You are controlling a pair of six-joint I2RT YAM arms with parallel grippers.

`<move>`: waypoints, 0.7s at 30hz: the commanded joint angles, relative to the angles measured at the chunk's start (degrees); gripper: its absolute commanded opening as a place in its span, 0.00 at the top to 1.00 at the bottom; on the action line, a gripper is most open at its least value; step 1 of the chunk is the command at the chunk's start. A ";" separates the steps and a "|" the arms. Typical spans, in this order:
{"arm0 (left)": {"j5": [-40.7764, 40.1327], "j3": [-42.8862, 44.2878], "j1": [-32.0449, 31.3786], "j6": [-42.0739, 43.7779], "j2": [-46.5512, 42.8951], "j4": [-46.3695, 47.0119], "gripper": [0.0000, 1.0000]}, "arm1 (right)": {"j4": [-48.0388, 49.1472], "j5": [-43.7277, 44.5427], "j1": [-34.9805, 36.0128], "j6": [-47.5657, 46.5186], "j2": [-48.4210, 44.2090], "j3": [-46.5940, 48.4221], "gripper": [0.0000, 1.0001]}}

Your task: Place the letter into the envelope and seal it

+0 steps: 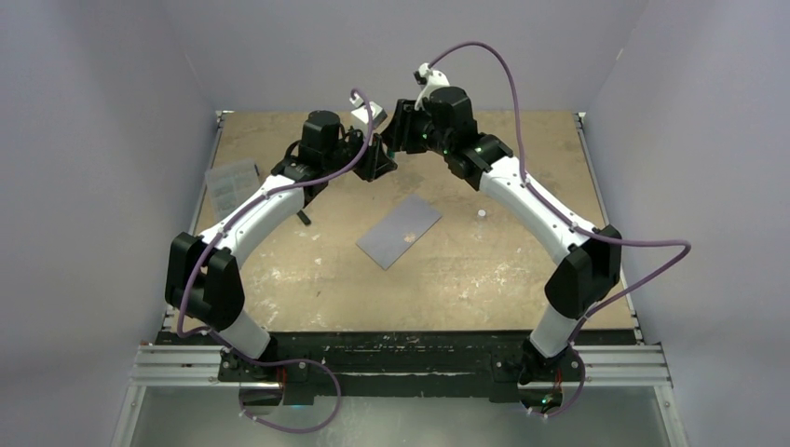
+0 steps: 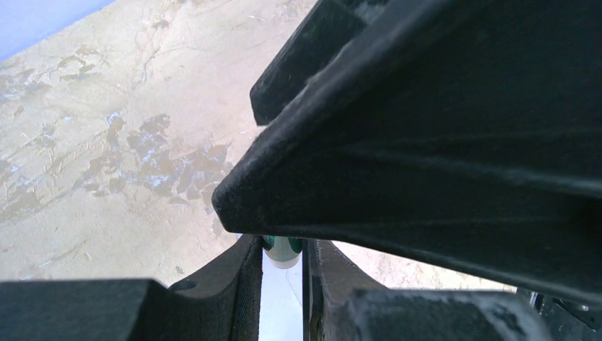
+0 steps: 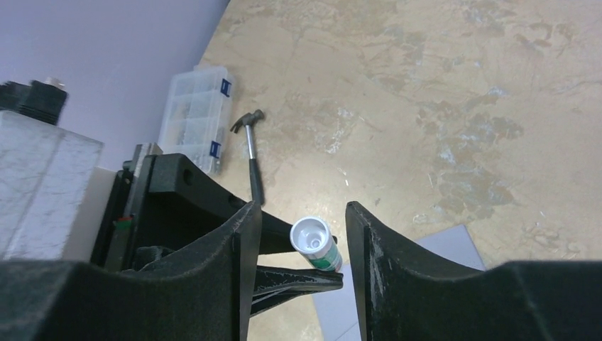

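My left gripper (image 2: 282,245) has its jaws pinching a small white plastic tube with a green band (image 3: 314,240). It grips the tube low on its body, so the round white end sticks up past the fingertips. My right gripper (image 3: 302,209) faces it from the other side with its jaws spread. One finger stands on each side of the tube's end, with a gap showing on both sides, so nothing touches there. Both sets of jaws meet up off the worn tan tabletop (image 1: 522,279).

The flat grey-blue paper envelope (image 1: 401,231) lies on that tabletop, below the jaws and towards the arm bases. It is well apart from both grippers and turned at a slant, and I cannot tell how its flap lies. In the right wrist camera a corner of it shows beneath the right finger. Near the envelope, under the right arm, sits a small white round piece (image 1: 481,213).

Out past the left jaws, a small hammer with a black handle (image 3: 253,160) lies near a clear plastic compartment box with blue latches (image 3: 193,117)
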 commanded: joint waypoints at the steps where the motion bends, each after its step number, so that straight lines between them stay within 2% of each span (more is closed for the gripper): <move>1: 0.26 1.97 0.13 0.08 -1.34 1.41 1.00 | -0.67 -1.11 0.25 -1.44 0.06 1.85 0.51; 6: 0.82 2.16 0.15 -0.15 -1.80 1.68 1.00 | -1.02 -0.70 0.26 -1.63 0.29 2.31 0.57; 10: 1.16 2.25 0.15 -0.41 -2.05 1.76 1.00 | -1.53 -0.52 0.26 -1.63 0.48 3.00 0.70; 13: 1.22 2.34 0.21 -0.60 -2.31 1.97 1.00 | -1.96 -0.86 0.26 -1.59 0.78 3.36 0.74; 15: 1.13 2.55 0.21 -0.80 -2.42 1.92 1.00 | -2.53 -1.53 0.26 -1.44 0.96 3.65 0.71; 18: 1.13 2.91 0.21 -0.76 -2.43 1.75 1.00 | -2.83 -2.08 0.26 -1.69 1.12 3.80 0.55; 21: 1.15 3.05 0.21 -0.83 -2.35 1.76 1.00 | -3.09 -2.54 0.25 -1.98 1.25 3.85 0.54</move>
